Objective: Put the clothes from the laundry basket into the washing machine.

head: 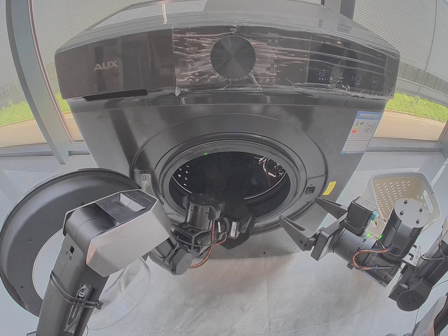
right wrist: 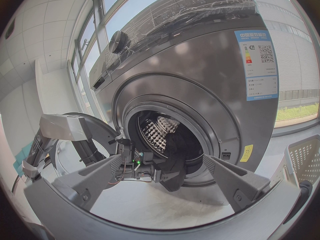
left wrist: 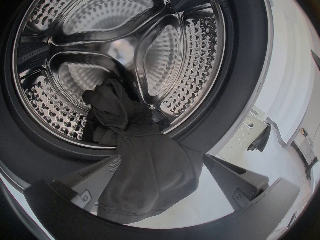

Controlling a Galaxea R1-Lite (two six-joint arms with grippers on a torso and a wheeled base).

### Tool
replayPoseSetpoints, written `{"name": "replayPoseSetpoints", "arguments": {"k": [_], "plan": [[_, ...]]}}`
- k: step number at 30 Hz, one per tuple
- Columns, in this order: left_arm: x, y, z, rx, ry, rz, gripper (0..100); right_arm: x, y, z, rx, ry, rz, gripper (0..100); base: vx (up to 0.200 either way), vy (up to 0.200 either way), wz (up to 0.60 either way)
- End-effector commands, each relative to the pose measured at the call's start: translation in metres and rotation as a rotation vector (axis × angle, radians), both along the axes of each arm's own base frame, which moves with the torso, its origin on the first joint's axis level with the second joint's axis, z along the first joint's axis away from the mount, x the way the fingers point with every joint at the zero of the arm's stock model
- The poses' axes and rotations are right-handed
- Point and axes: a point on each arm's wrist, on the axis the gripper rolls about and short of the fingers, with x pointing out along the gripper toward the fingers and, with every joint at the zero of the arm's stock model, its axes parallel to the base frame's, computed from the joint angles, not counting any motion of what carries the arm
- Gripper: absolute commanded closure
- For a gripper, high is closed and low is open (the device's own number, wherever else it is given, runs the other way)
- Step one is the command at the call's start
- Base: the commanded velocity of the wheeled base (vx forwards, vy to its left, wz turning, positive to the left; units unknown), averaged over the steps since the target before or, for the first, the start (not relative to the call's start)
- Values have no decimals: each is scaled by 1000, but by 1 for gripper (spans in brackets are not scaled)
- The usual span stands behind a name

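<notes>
The left arm has an angular grey shell with black cable ties below it; an orange cable loops at its wrist; the right gripper has black wedge-shaped fingers, one screw each.

- Washing machine: dark grey front-loader, standing at centre; round door hanging wide open to the left.
- Dark garment: crumpled, lying across the opening's lower rim, one end reaching into the steel drum, the other hanging outside.
- Laundry basket: white, perforated, standing on the right.

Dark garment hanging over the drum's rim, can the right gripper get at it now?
Probably not cleanly: the left gripper sits right against the dark garment at the washing machine's opening, blocking the open right gripper.
</notes>
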Motion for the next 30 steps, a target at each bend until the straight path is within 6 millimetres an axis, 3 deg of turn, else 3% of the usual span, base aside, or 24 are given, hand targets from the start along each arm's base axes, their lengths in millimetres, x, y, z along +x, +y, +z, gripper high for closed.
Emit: {"name": "replayPoseSetpoints", "arguments": {"k": [1,8,9,18,27,30], "plan": [[1,0,-14,12,17,1,0,0,0,0,1,-1,1,0,0,0,0],[9,1,-28,3,8,13,0,0,0,0,3,-1,1,0,0,0,0],[10,0,-29,2,5,12,100,0,0,0,3,-1,1,0,0,0,0],[13,-1,-29,-5,-6,14,100,1,1,1,7,-6,0,0,0,0,0],[60,1,33,-161,-274,156,100,1,1,2,9,-9,1,0,0,0,0],[72,-1,39,-192,-326,187,100,0,1,2,9,-6,1,0,0,0,0]]}}
